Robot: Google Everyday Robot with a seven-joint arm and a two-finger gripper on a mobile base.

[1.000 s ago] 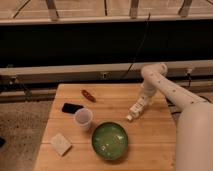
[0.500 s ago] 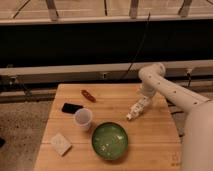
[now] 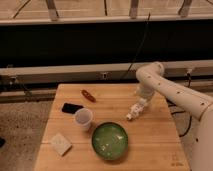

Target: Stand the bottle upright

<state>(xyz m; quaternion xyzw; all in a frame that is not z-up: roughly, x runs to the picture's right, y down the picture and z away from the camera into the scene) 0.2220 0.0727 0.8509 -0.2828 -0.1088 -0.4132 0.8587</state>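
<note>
Lying rather than standing, the bottle [image 3: 131,115] is below the tool [image 3: 137,107], a slim whitish shape on the right-hand middle of the table [image 3: 150,147]. Its lower end rests on the wood. Its long axis runs on a slant, from the end nearest the tool down and away toward the left of the view, and it lies flat on the boards. Which end carries the cap cannot be made out.

The tool hangs from the arm that reaches in from the right, its wrist pointing almost straight down. Whether it is clamped on the bottle or not cannot be told.

Compared with a second ago, the arm and tool have moved, while the bottle has stayed still. That suggests the tilt-up is not in hand; the bottle has yet to be swung to vertical and set on its base.

Outward from the tool, the green bowl [image 3: 109,140] lies near, below and left of it. The white cup [image 3: 83,119] is farther left, and the black phone [image 3: 72,107] is beyond that. The red-brown object [image 3: 88,95] is up and left, well apart. The pale square pad [image 3: 60,143] is farthest off.
</note>
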